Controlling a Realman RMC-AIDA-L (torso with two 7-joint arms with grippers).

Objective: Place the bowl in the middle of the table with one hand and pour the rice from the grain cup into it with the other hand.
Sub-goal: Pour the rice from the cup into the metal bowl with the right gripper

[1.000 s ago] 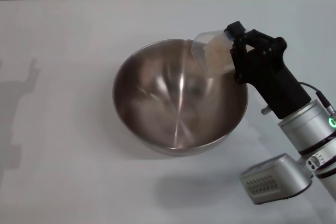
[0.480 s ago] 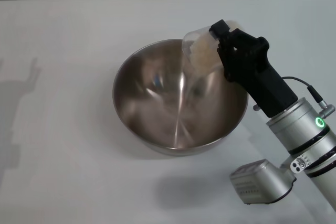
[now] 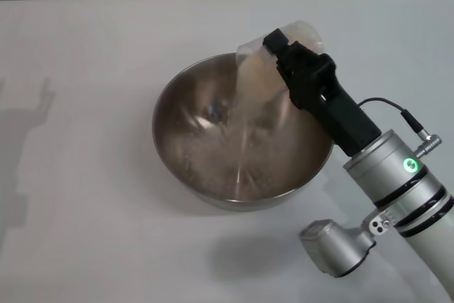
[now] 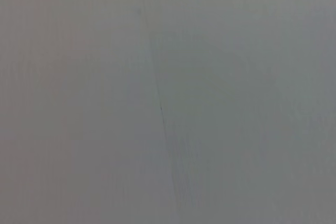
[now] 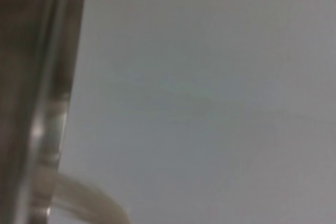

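**Cup tipped over the bowl, rice falling**

No brand, label or writing can be read on anything in view; the only mark is a green light ring on the right arm's silver wrist.

The bowl [image 3: 242, 133] is a large round steel one, shiny and brushed grey inside, and it stands on the white table [image 3: 85, 175] about mid-table. The right gripper [image 3: 278, 51], black, hangs over the bowl's far right rim and is clamped on the cup [image 3: 262, 69], a small clear plastic one. The cup is tilted steeply with its mouth pointing down into the bowl. Rice [image 3: 245, 115] streams from it as a pale beige blur, and a thin scatter of cream grains lies on the bowl's lower wall and bottom.

In the right wrist view the bowl's wall [image 5: 37, 93] fills one edge, with the table [image 5: 210, 103] beside it and part of the cup's rim [image 5: 84, 200] showing.

The left gripper is out of sight; its wrist view shows only a plain grey surface.
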